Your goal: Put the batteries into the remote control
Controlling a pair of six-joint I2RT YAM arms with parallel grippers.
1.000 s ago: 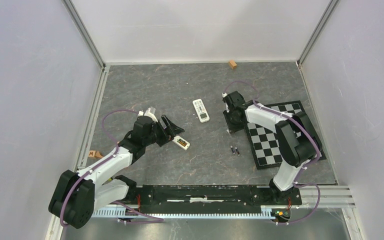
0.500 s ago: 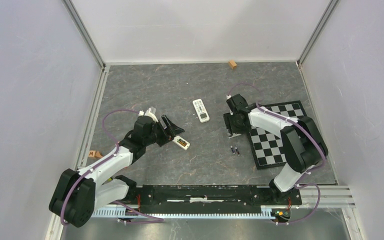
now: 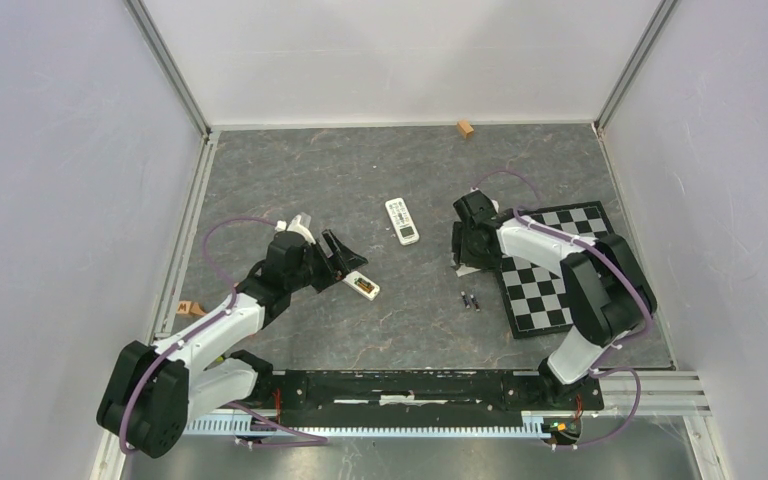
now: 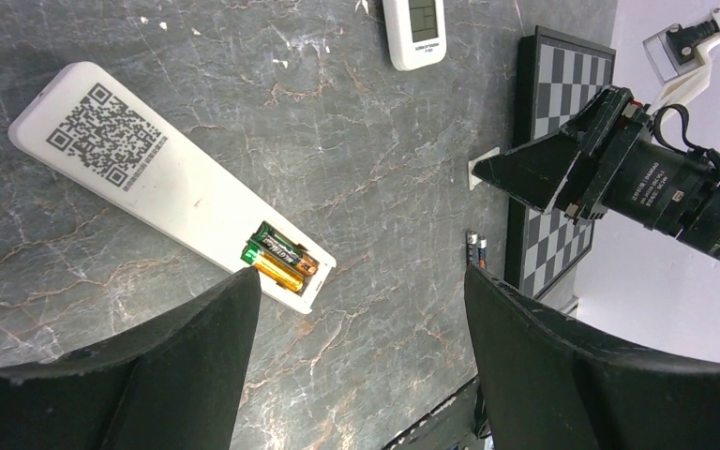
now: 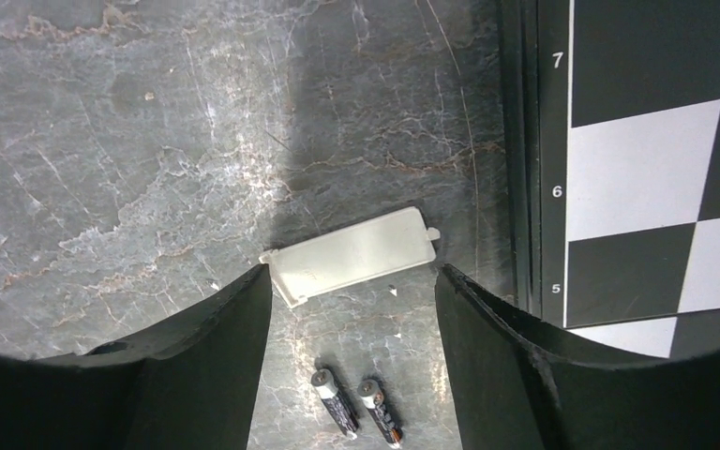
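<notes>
**White cover off, cells seated in the remote**

White-backed and face down, the remote control (image 4: 169,192) lies on the worktop (image 4: 384,141) just ahead of the left tool (image 4: 361,281), whose fingers are spread wide and grip nothing. Its compartment is uncovered at the near end, and two green-and-gold batteries (image 4: 279,260) sit side by side inside.

The right tool (image 5: 351,277) hangs well apart from it, beside the chessboard (image 5: 656,141). Its fingers are also released, straddling the flat battery cover (image 5: 352,255), which rests on the worktop and is not gripped. Two loose batteries (image 5: 356,408), dark ones, lie just nearer than the cover.

The loading looks largely done, and the step in hand seems to be the cover. Whether the dark pair is still wanted cannot be told.

Next, the right tool would likely need to drop and pinch the thin cover across its narrow width. That is awkward, since it lies flat. It would then carry the cover across and line its tab up with the open compartment.
</notes>
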